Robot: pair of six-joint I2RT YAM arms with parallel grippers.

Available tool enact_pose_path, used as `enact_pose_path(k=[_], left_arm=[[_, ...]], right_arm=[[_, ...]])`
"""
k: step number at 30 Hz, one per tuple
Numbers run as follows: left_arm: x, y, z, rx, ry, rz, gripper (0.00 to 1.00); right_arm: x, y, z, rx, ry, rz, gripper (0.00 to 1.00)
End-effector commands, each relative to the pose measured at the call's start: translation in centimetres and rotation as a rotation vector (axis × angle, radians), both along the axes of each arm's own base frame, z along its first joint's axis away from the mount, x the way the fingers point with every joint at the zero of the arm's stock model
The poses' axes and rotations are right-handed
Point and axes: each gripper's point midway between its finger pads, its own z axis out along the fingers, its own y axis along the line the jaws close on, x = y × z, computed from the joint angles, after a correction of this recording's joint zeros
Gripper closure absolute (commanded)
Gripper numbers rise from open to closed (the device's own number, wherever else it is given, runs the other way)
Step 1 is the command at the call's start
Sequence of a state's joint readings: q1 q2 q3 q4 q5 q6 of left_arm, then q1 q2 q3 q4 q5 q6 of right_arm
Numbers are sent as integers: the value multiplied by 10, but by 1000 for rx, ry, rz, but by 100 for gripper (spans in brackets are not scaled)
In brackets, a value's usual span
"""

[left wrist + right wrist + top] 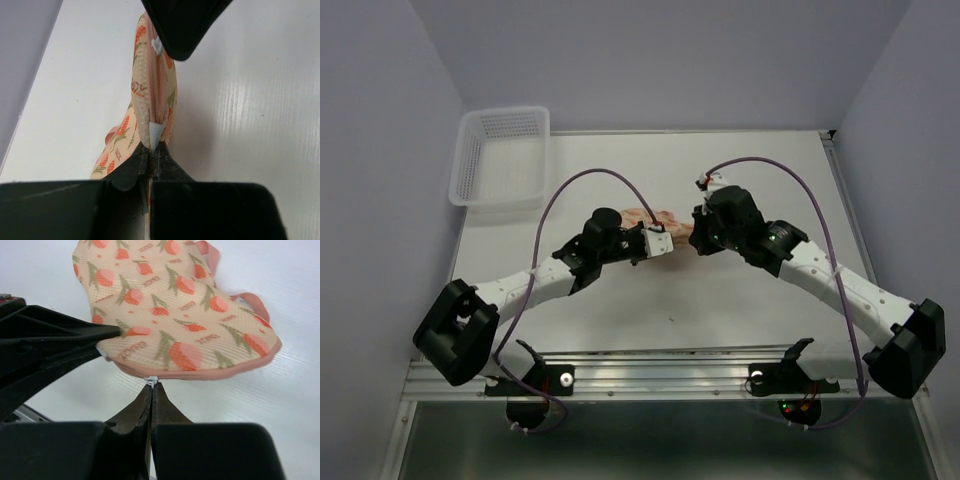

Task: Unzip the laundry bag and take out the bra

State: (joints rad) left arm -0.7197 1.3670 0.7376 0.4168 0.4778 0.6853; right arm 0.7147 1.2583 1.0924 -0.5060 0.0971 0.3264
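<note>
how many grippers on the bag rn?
2. Left gripper is shut on one end of the bag; right gripper is shut on a small white tab at its pink zipper edge. Both show in full, none hidden.

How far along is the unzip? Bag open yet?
Done: left gripper fingers pinch one end of the laundry bag; right gripper is shut on a small white tab at its zipper edge. In hand: the bag is held between both, ready to pull. Left: the zipper seam looks closed, no bra showing, so unzipping and removal remain.
</note>
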Motion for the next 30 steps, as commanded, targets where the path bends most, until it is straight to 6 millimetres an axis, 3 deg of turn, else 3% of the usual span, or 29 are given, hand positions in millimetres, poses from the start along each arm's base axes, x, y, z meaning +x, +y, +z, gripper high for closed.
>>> enact_pose_path(k=[1, 11, 15, 18, 19, 20, 27, 30], left_arm=[[-3, 12, 8, -5, -30, 16, 100], [-5, 35, 11, -23, -26, 84, 100], [-10, 43, 14, -51, -16, 102, 100], [-22, 38, 27, -113, 16, 62, 51], [-27, 37, 33, -137, 24, 50, 16], [-28, 36, 38, -150, 23, 50, 1], [-28, 33, 79, -232, -13, 74, 1], [-30, 22, 94, -253, -21, 84, 1]], right_arm=[[8, -25, 28, -38, -77, -57, 99], [7, -59, 13, -84, -62, -117, 99], [3, -45, 16, -49, -42, -45, 99], [3, -30, 18, -14, -29, 18, 99], [6, -26, 22, -2, -41, 25, 99], [7, -24, 23, 5, -44, 30, 99], [8, 3, 32, 83, -31, 127, 99], [10, 10, 35, 106, -25, 143, 99]])
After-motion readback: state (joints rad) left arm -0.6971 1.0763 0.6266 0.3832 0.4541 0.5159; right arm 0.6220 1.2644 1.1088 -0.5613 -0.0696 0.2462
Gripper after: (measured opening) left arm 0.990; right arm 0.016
